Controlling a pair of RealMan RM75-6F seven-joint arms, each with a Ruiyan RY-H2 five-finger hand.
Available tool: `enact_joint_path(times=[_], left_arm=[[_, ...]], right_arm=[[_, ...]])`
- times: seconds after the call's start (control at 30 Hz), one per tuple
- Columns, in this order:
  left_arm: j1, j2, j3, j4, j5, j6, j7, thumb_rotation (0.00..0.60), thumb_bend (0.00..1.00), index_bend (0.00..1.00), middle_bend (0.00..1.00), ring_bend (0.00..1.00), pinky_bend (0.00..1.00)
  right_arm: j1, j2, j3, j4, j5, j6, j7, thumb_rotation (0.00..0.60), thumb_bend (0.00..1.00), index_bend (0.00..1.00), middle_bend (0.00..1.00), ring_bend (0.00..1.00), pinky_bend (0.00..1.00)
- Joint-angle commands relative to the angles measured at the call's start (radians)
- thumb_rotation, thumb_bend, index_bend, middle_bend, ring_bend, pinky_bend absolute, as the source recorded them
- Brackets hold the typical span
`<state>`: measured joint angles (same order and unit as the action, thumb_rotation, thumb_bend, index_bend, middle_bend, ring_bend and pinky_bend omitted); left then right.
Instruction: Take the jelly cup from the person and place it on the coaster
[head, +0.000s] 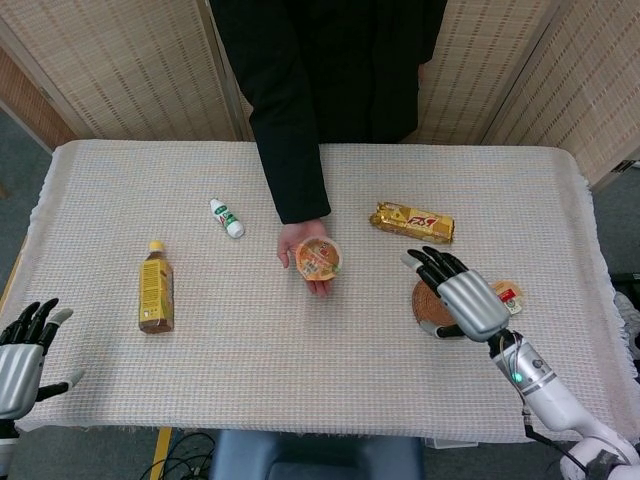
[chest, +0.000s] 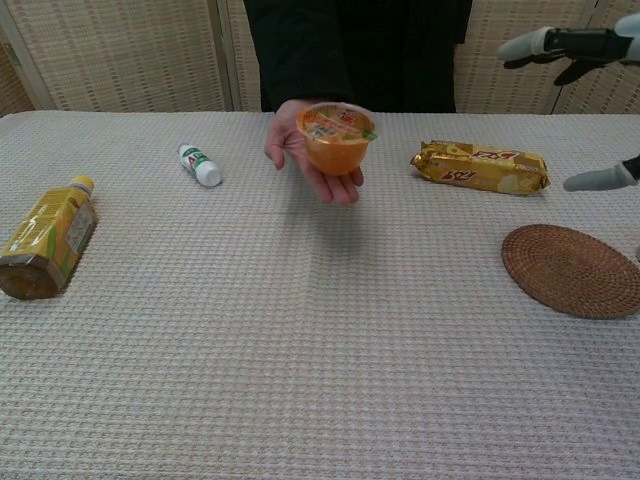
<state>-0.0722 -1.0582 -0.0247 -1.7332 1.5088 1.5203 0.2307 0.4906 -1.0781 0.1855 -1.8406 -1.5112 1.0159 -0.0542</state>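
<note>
There are two bottles (head: 156, 287) (head: 227, 217), two jelly cups (head: 318, 257) (head: 508, 294), one biscuit pack (head: 412, 222), one coaster (chest: 572, 270), and two robot hands (head: 462, 295) (head: 22, 350).

Orange jelly cup (head: 318, 257) with printed lid; brown woven coaster (chest: 572, 270) below the grey-and-black right hand's (head: 462, 295) fingers (head: 431, 264); gold wrapper (head: 412, 222); yellow bottle (head: 155, 290); cream waffle-weave cloth (head: 300, 350).

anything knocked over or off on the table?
No spill or damage shows. The yellow drink bottle and the small white bottle both lie on their sides on the tablecloth. The jelly cup sits upright on the person's palm; the coaster is bare.
</note>
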Motion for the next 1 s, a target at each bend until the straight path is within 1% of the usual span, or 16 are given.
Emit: enact_joint_path(times=[0.03, 0.27, 0.43, 0.57, 0.73, 0.87, 0.93, 1.0], left_arm=[[0.003, 0.004, 0.002, -0.003, 0.001, 0.002, -0.001, 0.6, 0.14, 0.21, 0.11, 0.1, 0.24], [0.012, 0.009, 0.01, -0.001, -0.016, -0.01, -0.011, 0.6, 0.14, 0.21, 0.11, 0.1, 0.24], [0.017, 0.017, 0.008, -0.002, -0.028, -0.011, -0.019, 0.6, 0.14, 0.21, 0.11, 0.1, 0.24], [0.021, 0.021, 0.009, 0.005, -0.041, -0.019, -0.042, 0.6, 0.14, 0.21, 0.11, 0.1, 0.24], [0.025, 0.021, 0.013, 0.01, -0.048, -0.025, -0.049, 0.6, 0.14, 0.21, 0.11, 0.1, 0.24], [0.028, 0.017, 0.015, 0.017, -0.056, -0.03, -0.055, 0.6, 0.14, 0.22, 0.11, 0.1, 0.24], [0.03, 0.014, 0.017, 0.02, -0.06, -0.034, -0.059, 0.6, 0.14, 0.22, 0.11, 0.1, 0.24], [0.033, 0.01, 0.019, 0.024, -0.069, -0.04, -0.064, 0.6, 0.14, 0.23, 0.11, 0.1, 0.24]], right_arm=[[0.13, -0.086, 0.073, 0.026, 0.112, -0.118, -0.07, 0.6, 0.19, 0.0, 0.03, 0.0, 0.11], [0.273, -0.231, 0.119, 0.13, 0.229, -0.2, -0.143, 0.6, 0.19, 0.0, 0.03, 0.0, 0.1], [0.358, -0.314, 0.132, 0.207, 0.302, -0.249, -0.183, 0.6, 0.19, 0.0, 0.02, 0.0, 0.1], [0.413, -0.371, 0.135, 0.267, 0.355, -0.267, -0.214, 0.6, 0.19, 0.0, 0.02, 0.0, 0.1], [0.457, -0.405, 0.129, 0.298, 0.409, -0.273, -0.255, 0.6, 0.23, 0.0, 0.03, 0.0, 0.1], [0.482, -0.425, 0.126, 0.324, 0.451, -0.269, -0.274, 0.6, 0.28, 0.0, 0.08, 0.0, 0.1], [0.488, -0.429, 0.123, 0.326, 0.463, -0.264, -0.278, 0.6, 0.3, 0.02, 0.11, 0.0, 0.1], [0.491, -0.438, 0.118, 0.335, 0.464, -0.244, -0.285, 0.6, 0.36, 0.07, 0.14, 0.0, 0.12]])
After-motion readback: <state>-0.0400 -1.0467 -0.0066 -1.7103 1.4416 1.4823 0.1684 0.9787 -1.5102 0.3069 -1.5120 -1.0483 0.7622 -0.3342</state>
